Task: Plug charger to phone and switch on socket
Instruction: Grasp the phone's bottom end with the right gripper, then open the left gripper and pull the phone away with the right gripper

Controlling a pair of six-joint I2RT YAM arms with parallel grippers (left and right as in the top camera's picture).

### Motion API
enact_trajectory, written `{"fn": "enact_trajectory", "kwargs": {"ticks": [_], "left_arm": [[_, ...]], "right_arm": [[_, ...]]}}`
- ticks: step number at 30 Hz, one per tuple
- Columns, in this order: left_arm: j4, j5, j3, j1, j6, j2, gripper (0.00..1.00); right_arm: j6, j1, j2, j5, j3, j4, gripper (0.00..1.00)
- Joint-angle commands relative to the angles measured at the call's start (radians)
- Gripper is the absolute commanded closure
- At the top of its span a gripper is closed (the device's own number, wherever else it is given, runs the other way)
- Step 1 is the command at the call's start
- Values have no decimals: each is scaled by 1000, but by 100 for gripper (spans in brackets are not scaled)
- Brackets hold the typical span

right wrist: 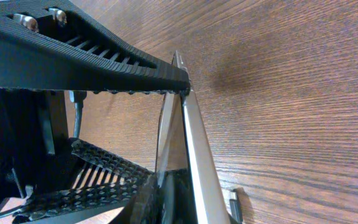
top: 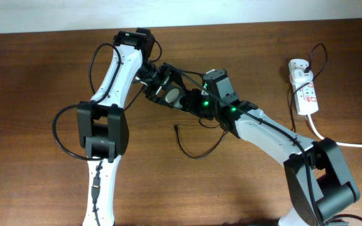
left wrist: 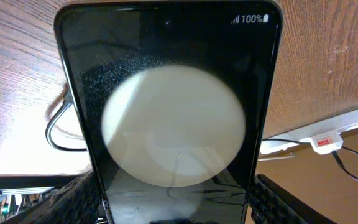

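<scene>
A brown wood-grain table fills nearly all of the overhead frame. A pale wall runs as a strip along the top edge. In the left wrist view, glare whitens the table at lower left. In the right wrist view, its grain fills the right side.

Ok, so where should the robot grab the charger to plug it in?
Probably grip the charger just behind its small connector tip, coming straight down from above. That end lies flat and free on the table with bare wood around it, and the cable there is thin, so pinch across it, not along.
</scene>
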Motion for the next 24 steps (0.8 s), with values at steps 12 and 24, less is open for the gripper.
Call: {"fn": "enact_trajectory", "kwargs": {"ticks": [12, 24], "left_arm": [[-6, 36, 22, -7, -10, -1, 98], [-5, 32, 22, 6, -9, -1, 77]], "right_arm": [[-14, 10, 5, -10, 13, 87, 96], [-14, -5, 4, -35, 13, 97, 96]]}}
